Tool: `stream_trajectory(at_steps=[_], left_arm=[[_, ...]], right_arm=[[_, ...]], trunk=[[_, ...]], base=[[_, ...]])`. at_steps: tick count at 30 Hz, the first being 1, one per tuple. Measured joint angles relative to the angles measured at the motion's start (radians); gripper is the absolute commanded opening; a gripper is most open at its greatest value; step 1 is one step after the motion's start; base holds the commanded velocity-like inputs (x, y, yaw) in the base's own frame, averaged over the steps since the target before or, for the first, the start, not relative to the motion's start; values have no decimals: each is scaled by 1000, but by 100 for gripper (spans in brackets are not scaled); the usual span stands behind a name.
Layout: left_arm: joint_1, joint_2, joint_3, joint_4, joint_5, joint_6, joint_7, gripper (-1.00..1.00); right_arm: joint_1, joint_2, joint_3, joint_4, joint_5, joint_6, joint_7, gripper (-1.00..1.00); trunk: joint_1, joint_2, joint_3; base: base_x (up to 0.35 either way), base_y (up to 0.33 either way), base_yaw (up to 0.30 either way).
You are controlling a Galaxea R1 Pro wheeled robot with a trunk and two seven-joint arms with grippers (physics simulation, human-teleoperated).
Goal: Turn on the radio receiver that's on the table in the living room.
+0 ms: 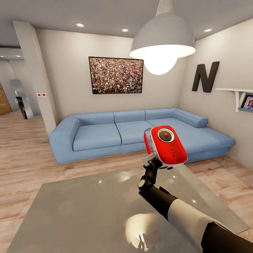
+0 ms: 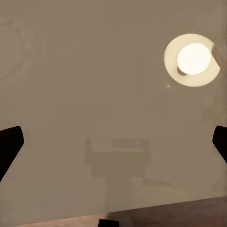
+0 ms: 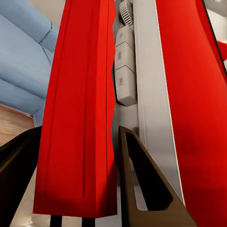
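My right gripper (image 1: pixel 149 160) holds the radio receiver (image 1: pixel 168 146) up in the air above the far part of the grey glossy table (image 1: pixel 88 207). The radio is a red box with white sides, and its round dark dial faces me. In the right wrist view the dark fingers (image 3: pixel 146 184) are shut on its red handle (image 3: pixel 80 118), beside the white and red body (image 3: pixel 189 94). My left gripper (image 2: pixel 115 142) hangs open over the table top (image 2: pixel 71 71) with nothing between its fingers.
A light-blue L-shaped sofa (image 1: pixel 123 131) stands behind the table, below a framed crowd picture (image 1: pixel 116 75). A grey dome pendant lamp (image 1: pixel 162 38) hangs over the table. A black letter N (image 1: pixel 205 76) and a shelf (image 1: pixel 239 95) are on the right wall. Wood floor surrounds the table.
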Motion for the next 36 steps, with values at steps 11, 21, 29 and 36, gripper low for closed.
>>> stream_trajectory(at_steps=[11, 21, 29, 36], left_arm=[[0, 0, 0, 0, 0, 0, 0, 100], [0, 0, 0, 0, -1, 0, 0, 100], [0, 0, 0, 0, -1, 0, 0, 100], [0, 0, 0, 0, -2, 0, 0, 100]], right_arm=[[0, 1, 219, 55, 79, 11, -209, -100], [1, 3, 351, 89, 91, 30, -353, -100], [2, 4, 467, 102, 83, 242, -365, -100], [3, 4, 596, 136, 95, 316, -415, -100]], trunk=[[0, 0, 0], [0, 0, 0], [0, 0, 0], [0, 0, 0]], base=[[0, 0, 0], [0, 0, 0], [0, 0, 0], [0, 0, 0]])
